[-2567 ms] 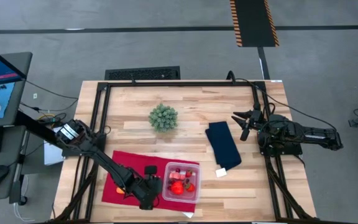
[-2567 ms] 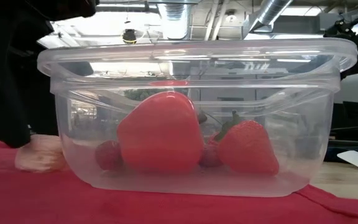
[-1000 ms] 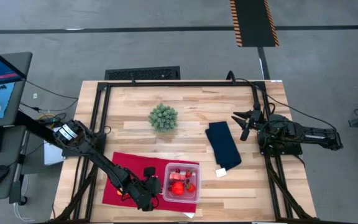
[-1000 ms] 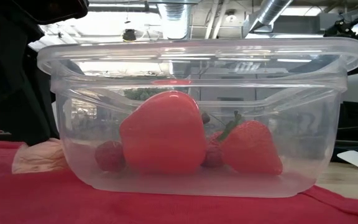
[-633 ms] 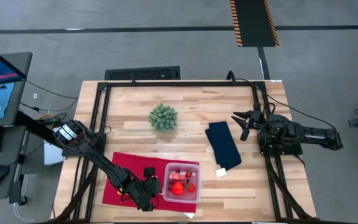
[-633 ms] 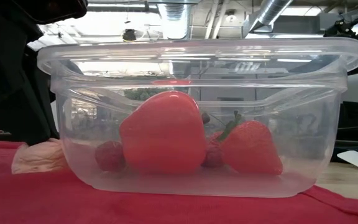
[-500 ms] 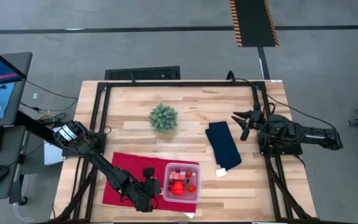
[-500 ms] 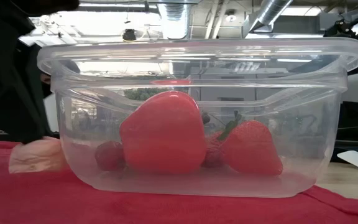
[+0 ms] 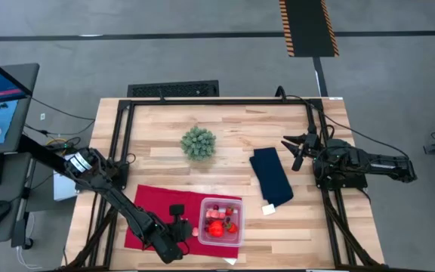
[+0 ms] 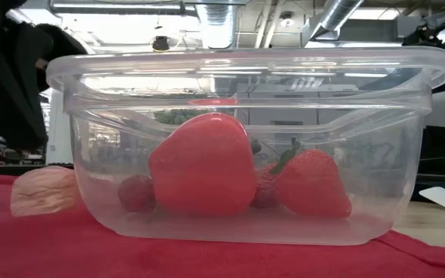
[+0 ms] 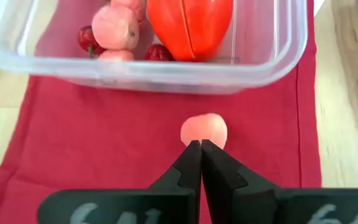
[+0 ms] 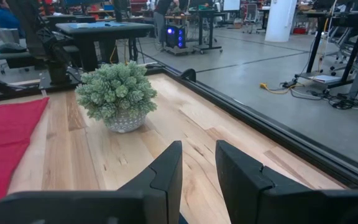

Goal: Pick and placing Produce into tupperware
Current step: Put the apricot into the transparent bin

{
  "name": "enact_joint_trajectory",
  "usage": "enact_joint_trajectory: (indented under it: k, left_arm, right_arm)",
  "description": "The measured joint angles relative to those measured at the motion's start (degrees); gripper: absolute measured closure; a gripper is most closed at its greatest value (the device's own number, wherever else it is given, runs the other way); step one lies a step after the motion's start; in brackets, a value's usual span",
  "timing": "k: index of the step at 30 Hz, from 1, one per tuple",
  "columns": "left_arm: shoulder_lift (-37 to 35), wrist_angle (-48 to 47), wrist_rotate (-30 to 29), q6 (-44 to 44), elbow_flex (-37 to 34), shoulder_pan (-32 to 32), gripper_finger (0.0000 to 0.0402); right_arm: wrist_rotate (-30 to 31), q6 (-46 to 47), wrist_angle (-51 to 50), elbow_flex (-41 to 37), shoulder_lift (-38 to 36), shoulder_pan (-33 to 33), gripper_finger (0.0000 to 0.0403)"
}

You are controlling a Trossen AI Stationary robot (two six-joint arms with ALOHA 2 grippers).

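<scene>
While your left gripper [image 11: 201, 144] hangs over the red cloth [image 11: 104, 143] with fingers pressed together on nothing, a pink piece of produce [image 11: 204, 130] lies just past its tips, outside the tupperware [image 11: 272, 56] | inside: red pepper [image 11: 191, 25], strawberry [image 10: 311, 185], small pink bits | your right gripper [image 12: 197, 165] waits part-open at the table's right edge.
</scene>
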Motion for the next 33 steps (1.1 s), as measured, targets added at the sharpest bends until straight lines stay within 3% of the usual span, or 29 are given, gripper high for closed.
enact_joint_trajectory:
  k: [9, 13, 19, 24, 33]
  left_arm:
    - [0.1, 0.7, -0.9, -3.7, 0.9, -0.1, 0.0390]
    - [0.2, 2.8, 0.2, -2.4, 0.5, -0.1, 0.0354]
    - [1.0, 0.5, -0.2, -8.6, 0.5, -0.1, 0.0279]
    - [3.2, 1.9, -0.4, -6.6, 0.4, -0.5, 0.0223]
    - [4.1, 3.4, 0.3, -7.7, 0.5, -0.1, 0.0203]
  right_arm:
    - [0.0, 0.0, 0.0, 0.0, 0.0, 0.0, 0.0283]
    - [0.0, 0.0, 0.0, 0.0, 0.0, 0.0, 0.0283]
    - [0.0, 0.0, 0.0, 0.0, 0.0, 0.0, 0.0283]
    - [0.0, 0.0, 0.0, 0.0, 0.0, 0.0, 0.0283]
    - [0.0, 0.0, 0.0, 0.0, 0.0, 0.0, 0.0283]
